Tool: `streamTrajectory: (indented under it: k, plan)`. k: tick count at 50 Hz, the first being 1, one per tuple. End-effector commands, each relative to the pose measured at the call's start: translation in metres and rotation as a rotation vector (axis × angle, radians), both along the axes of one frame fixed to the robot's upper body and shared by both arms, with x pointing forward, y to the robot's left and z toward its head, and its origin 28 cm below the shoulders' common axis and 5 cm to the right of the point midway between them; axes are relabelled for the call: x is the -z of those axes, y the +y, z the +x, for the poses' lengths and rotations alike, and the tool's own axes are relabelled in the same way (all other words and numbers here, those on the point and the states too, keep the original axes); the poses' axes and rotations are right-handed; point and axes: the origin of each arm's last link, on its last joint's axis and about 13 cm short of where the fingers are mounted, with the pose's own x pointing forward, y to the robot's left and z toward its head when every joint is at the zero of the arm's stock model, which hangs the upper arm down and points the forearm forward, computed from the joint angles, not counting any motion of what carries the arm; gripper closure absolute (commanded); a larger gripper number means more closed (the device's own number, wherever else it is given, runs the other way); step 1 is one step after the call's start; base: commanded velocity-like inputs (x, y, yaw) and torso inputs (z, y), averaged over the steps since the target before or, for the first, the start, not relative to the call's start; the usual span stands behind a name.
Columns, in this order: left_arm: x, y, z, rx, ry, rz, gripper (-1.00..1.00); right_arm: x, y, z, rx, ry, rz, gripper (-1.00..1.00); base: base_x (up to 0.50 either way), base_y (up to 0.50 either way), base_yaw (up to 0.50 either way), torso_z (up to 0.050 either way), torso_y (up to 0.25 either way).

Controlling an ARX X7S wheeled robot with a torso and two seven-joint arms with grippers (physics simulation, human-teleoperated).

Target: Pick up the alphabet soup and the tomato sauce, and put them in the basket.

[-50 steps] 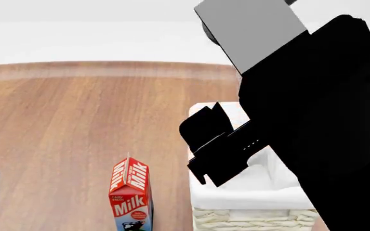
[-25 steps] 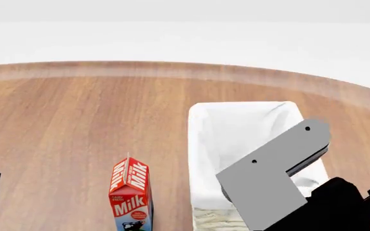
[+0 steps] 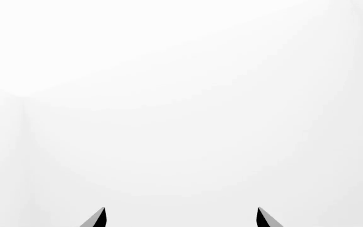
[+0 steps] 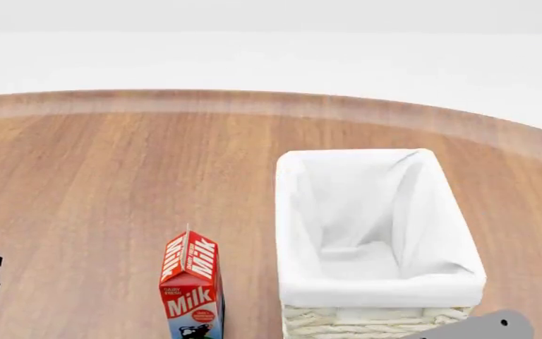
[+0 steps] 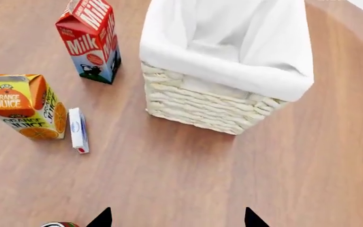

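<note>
Standing cream and woven, the basket shows white folded lining; each tool's tips sit spread, released.

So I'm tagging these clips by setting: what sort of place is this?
Likely a simulated grocery-sorting tabletop: a wooden table bearing a lined wicker basket, a milk carton and an orange juice carton, blank white beyond.

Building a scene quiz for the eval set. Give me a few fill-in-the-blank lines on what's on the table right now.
1. The basket is lined with ____ cloth.
2. The red carton standing beside the basket is labelled ____.
3. The yellow carton is labelled orange ____.
4. A small white box lies flat next to the ____ carton.

Missing words: white; Milk; juice; orange juice
</note>
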Motion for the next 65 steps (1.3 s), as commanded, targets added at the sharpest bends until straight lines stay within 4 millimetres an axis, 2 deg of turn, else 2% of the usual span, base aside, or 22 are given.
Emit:
streamTrajectory:
  k: [1,16,27,33,35,37,42,48,56,59,65]
  plan:
    - [-0.001,0.001,0.0,-0.001,-0.001,0.0,-1.0,0.011,0.004,-0.021,-0.009,0.038,-0.006,-1.0,0.0,0.0,0.0,0.0,0.0]
    - [0.001,0.0,0.0,-0.001,0.002,-0.001,-1.0,0.017,0.006,-0.034,-0.063,0.088,-0.044,-1.0,0.0,0.0,0.0,0.0,0.0]
    - [0.002,0.0,-0.001,-0.001,0.004,-0.003,-1.0,0.021,0.006,-0.036,-0.084,0.088,-0.057,-1.0,0.0,0.0,0.0,0.0,0.0]
    - [0.002,0.0,-0.001,0.0,0.005,-0.004,-1.0,0.025,0.007,-0.038,-0.14,0.072,-0.124,-1.0,0.0,0.0,0.0,0.0,0.0]
    - [0.003,0.0,-0.001,0.001,0.006,-0.005,-1.0,0.034,0.007,-0.039,-0.15,0.073,-0.136,-1.0,0.0,0.0,0.0,0.0,0.0]
    - [0.003,0.0,-0.001,0.0,0.006,-0.005,-1.0,0.026,0.008,-0.04,-0.162,0.074,-0.141,-1.0,0.0,0.0,0.0,0.0,0.0]
    - [0.003,0.0,-0.001,0.0,0.009,-0.007,-1.0,0.039,0.008,-0.039,-0.173,0.076,-0.153,-1.0,0.0,0.0,0.0,0.0,0.0]
    - [0.003,0.0,-0.001,-0.001,0.008,-0.006,-1.0,0.042,0.01,-0.042,-0.21,0.05,-0.183,-1.0,0.0,0.0,0.0,0.0,0.0]
    - [0.005,0.001,-0.002,-0.003,0.008,-0.01,-1.0,0.044,0.013,-0.043,-0.239,0.053,-0.162,-1.0,0.0,0.0,0.0,0.0,0.0]
    - [0.005,0.001,-0.002,-0.003,0.011,-0.009,-1.0,0.055,0.013,-0.043,-0.226,0.084,-0.135,-1.0,0.0,0.0,0.0,0.0,0.0]
    - [0.004,0.001,-0.002,-0.005,0.009,-0.008,-1.0,0.052,0.014,-0.042,-0.214,0.101,-0.097,-1.0,0.0,0.0,0.0,0.0,0.0]
